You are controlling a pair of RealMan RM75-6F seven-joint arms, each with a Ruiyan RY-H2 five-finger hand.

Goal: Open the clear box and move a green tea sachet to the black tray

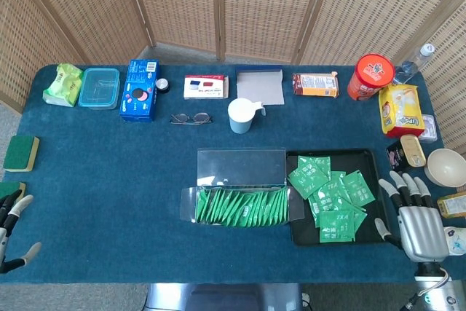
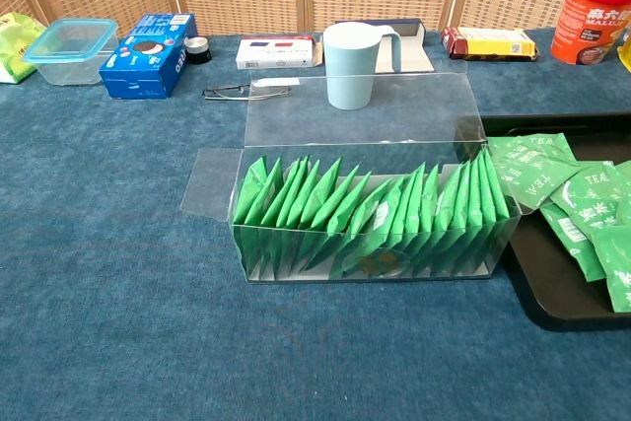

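Observation:
The clear box (image 1: 240,205) (image 2: 367,226) lies open at the table's middle, lid flap folded back, a row of green tea sachets (image 1: 244,209) (image 2: 375,214) standing in it. To its right the black tray (image 1: 375,234) (image 2: 552,308) holds several loose green sachets (image 1: 331,194) (image 2: 562,189). My right hand (image 1: 415,216) hovers open and empty off the tray's right edge, near the table's front right corner. My left hand (image 1: 11,227) is at the front left edge, fingers apart, holding nothing. Neither hand shows in the chest view.
Along the back stand a green packet (image 1: 62,84), a lidded container (image 1: 99,87), a blue box (image 1: 139,90), glasses (image 1: 191,118), a pale blue cup (image 1: 241,115) (image 2: 351,65), a red canister (image 1: 371,76) and snack packs. A green sponge (image 1: 20,152) lies left; a bowl (image 1: 445,167) right.

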